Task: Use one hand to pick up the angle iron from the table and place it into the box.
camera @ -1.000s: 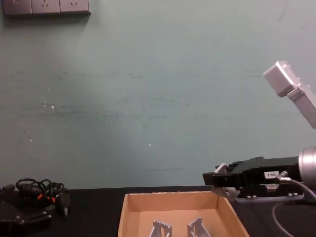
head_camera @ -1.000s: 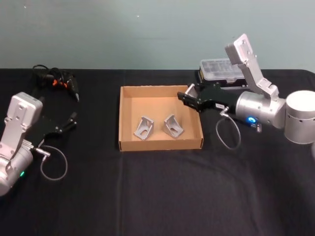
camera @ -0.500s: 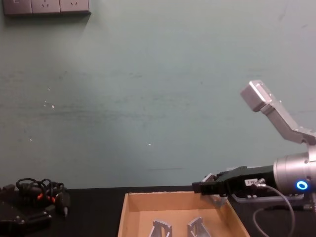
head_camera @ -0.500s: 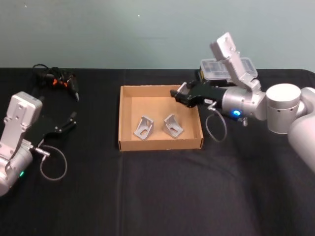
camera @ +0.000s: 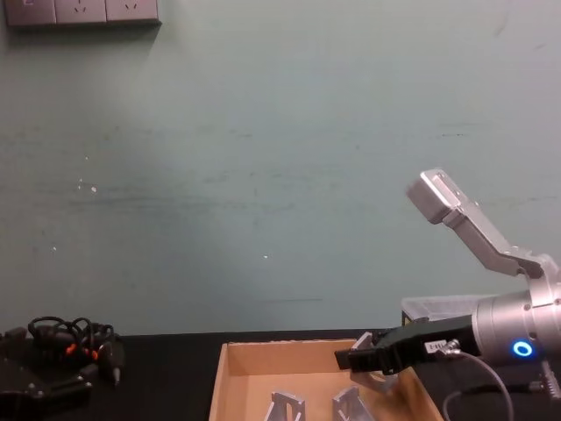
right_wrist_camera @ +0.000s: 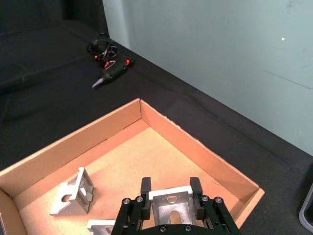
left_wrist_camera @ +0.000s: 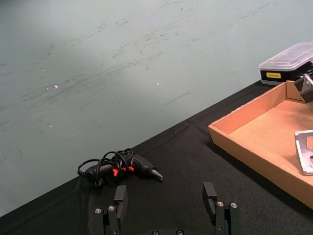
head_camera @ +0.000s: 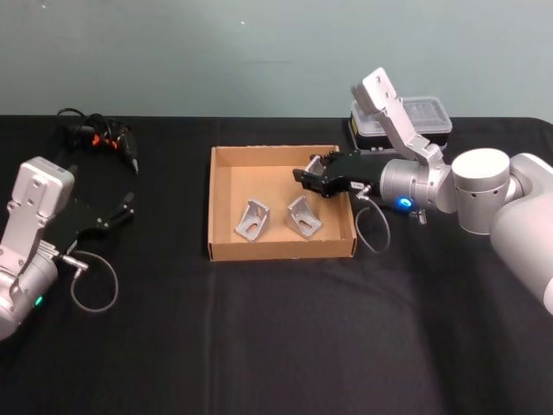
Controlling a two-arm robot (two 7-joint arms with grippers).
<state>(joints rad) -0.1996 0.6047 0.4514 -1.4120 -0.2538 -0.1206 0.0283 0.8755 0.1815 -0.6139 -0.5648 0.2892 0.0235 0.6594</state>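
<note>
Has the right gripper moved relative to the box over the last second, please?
Yes. The right gripper, shut on an angle iron, has moved leftward from the box's right wall to over its floor.

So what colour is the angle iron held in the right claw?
Silver-grey metal; the angle iron in the right claw shows best in the right wrist view.

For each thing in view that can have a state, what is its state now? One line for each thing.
Right end effector: shut on an angle iron, over the box.
Held angle iron: gripped, above the box floor.
Two angle irons: lying in the box.
Box: open at the top, on the table.
Left end effector: open, holding nothing, over the table at the left.
Small case: lid closed, behind the box.
</note>
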